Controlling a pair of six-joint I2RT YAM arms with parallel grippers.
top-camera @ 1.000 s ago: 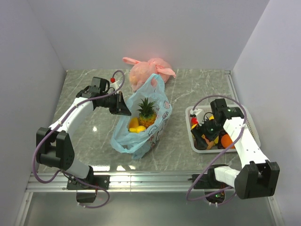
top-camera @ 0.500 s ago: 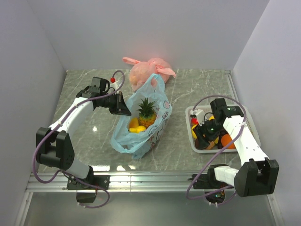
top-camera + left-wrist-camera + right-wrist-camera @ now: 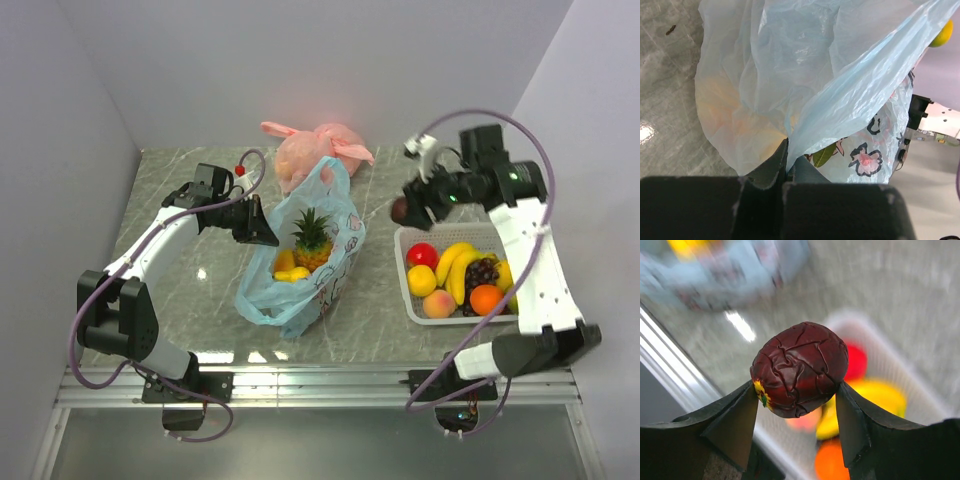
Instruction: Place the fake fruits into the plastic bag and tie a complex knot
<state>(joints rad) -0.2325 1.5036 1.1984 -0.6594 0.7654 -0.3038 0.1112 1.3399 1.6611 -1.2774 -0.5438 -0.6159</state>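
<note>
The right end effector [image 3: 405, 208] hangs in the air over the far left corner of the white basket [image 3: 408, 300]. Its jaws are partly spread and clamped on a dark red fruit [image 3: 399, 210] with a wrinkled skin, one finger on each side of it. The basket sits on the right of the desk [image 3: 180, 190] and holds a red apple [image 3: 421, 254], bananas [image 3: 455, 265], dark grapes [image 3: 483, 270], an orange [image 3: 486, 298] and a peach [image 3: 438, 303].

In the middle of the desk stands the light-blue plastic bag [image 3: 345, 230], mouth up, with a pineapple [image 3: 312, 238] and some yellow fruits [image 3: 290, 268] inside. The left end effector [image 3: 262, 232] is pinched fully closed on the bag's left rim, holding the film taut. Behind the bag, near the far wall, lies a knotted pink-orange bag [image 3: 315, 150].
</note>
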